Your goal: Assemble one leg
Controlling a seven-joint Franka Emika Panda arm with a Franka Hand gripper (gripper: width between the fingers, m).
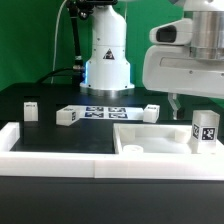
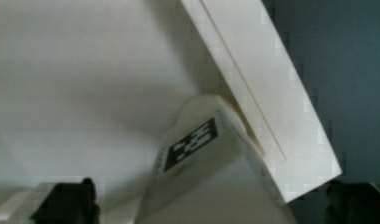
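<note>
A leg [image 1: 205, 130], a small white post with a square tag, stands upright on the large flat white panel [image 1: 150, 142] at the exterior view's right. My gripper [image 1: 176, 104] hangs just above and slightly left of it in that view. In the wrist view the leg [image 2: 201, 148] rises toward the camera between my two dark fingers [image 2: 66, 202], with a gap on each side. The gripper [image 2: 210, 206] is open and holds nothing. The panel [image 2: 80, 90] fills most of the wrist view.
Three more white legs lie on the black table: one far left [image 1: 31, 108], one [image 1: 68, 116] beside the marker board [image 1: 105, 111], one [image 1: 150, 111] to its right. White border rails [image 1: 60, 150] run along the front. The robot base [image 1: 107, 60] stands behind.
</note>
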